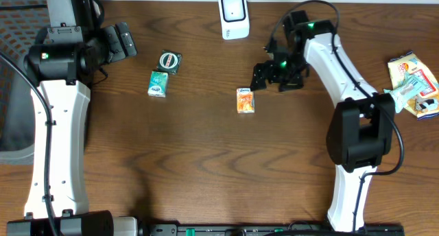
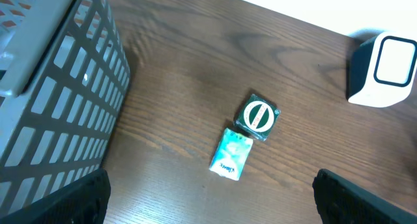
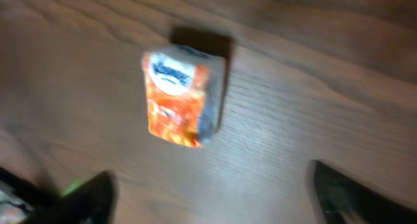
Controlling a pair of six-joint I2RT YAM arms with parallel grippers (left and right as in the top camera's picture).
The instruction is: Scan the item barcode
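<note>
An orange tissue pack [image 1: 245,100] lies flat on the wooden table, free of any grip; the right wrist view shows the same orange pack [image 3: 182,97] ahead of the fingers. My right gripper [image 1: 274,75] hangs just right of and above it, open, with nothing between its fingers [image 3: 339,191]. The white barcode scanner [image 1: 234,16] stands at the table's far edge and also appears as the scanner [image 2: 383,70] in the left wrist view. My left gripper [image 1: 120,42] is open at the far left, empty, well away from the pack.
A teal tissue pack [image 1: 158,84] and a dark green round-labelled box [image 1: 169,61] lie left of centre. Several snack packets [image 1: 413,81] sit at the right edge. A grey mesh basket [image 2: 52,94] stands at the left.
</note>
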